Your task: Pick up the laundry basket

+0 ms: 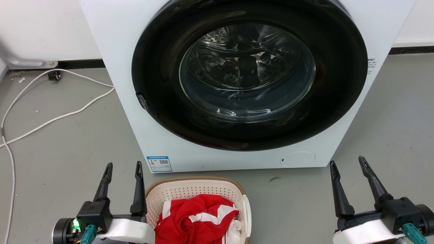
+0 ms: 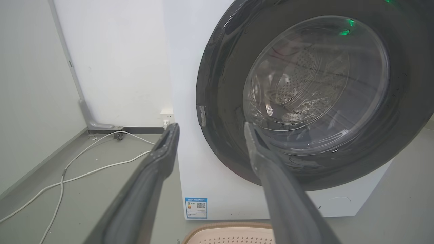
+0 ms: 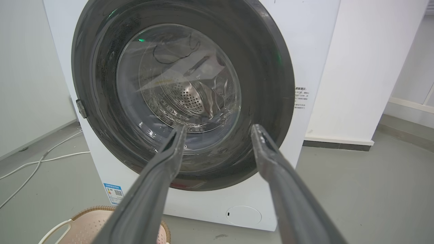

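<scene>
Two dark fingers of the left gripper (image 1: pixel 124 163) are seen low down, spread a little apart, and nothing is held between them. The right gripper (image 1: pixel 346 160) is spread the same way and is empty too. The laundry basket (image 1: pixel 196 189) is set on the floor just beside the left gripper, on its inner side, a bit back from its fingertips. It is well apart from the right gripper. Red and white cloth (image 1: pixel 196 217) is piled inside. A white handle (image 1: pixel 247 206) is seen on the side turned to the right gripper. The basket's near end is cut off, so its long way cannot be told. The left gripper is judged nearer.
</scene>
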Controlling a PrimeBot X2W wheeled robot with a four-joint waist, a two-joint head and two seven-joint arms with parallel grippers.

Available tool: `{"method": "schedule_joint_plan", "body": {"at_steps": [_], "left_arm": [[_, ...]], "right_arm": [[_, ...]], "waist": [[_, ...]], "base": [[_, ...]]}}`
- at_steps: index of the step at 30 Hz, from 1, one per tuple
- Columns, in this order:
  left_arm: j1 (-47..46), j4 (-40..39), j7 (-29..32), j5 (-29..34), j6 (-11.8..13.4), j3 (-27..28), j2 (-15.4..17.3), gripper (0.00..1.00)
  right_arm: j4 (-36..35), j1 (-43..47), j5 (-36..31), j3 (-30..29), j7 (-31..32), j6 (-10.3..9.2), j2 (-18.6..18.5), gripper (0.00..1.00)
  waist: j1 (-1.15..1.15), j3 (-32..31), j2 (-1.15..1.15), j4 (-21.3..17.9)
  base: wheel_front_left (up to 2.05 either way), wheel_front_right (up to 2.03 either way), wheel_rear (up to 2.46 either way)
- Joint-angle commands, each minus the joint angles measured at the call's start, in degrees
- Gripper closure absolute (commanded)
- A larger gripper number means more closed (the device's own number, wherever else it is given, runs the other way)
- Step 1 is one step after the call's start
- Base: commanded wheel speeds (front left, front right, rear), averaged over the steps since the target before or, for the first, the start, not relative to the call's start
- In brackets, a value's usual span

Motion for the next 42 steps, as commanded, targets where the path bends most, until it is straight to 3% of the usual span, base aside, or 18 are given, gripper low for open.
{"method": "schedule_joint_plan", "body": {"at_steps": [1, 9, 18, 30, 42], "left_arm": [[0.39, 0.17, -0.30, -0.12, 0.06, 0.16, 0.15, 0.00], [-1.37, 2.26, -0.25, 0.44, -0.89, 1.63, 0.14, 0.00], [-7.02, 11.46, -0.24, 1.00, -3.59, 4.35, 0.87, 0.00], [-18.48, 28.62, -0.24, 1.05, -5.83, 7.07, 5.12, 0.00], [-31.04, 45.36, -0.24, 1.46, -6.99, 3.89, 8.76, 0.00]], "right_arm": [[0.07, 0.21, 0.28, 0.08, -0.12, -0.02, -0.07, 0.00], [1.45, -1.63, -0.16, 2.02, -0.12, -0.02, -0.06, 0.00], [8.11, -6.94, -0.23, 6.40, -0.12, -0.02, -0.02, 0.00], [27.59, -19.60, -1.05, 15.23, -0.12, -0.03, -0.04, 0.00], [48.62, -34.75, 5.80, 27.41, -0.12, -0.03, -0.99, 0.00]], "waist": [[0.00, 0.03, 0.00, 0.01], [0.00, 0.89, 0.00, 0.00], [0.00, 5.02, 0.00, 0.55], [0.00, 13.99, 0.00, 0.54], [0.00, 24.60, 0.00, 0.59]], "base": [[0.00, 0.00, 0.00], [0.00, 0.00, 0.00], [0.00, 0.00, 0.00], [0.00, 0.00, 0.00], [0.00, 0.00, 0.00]]}}
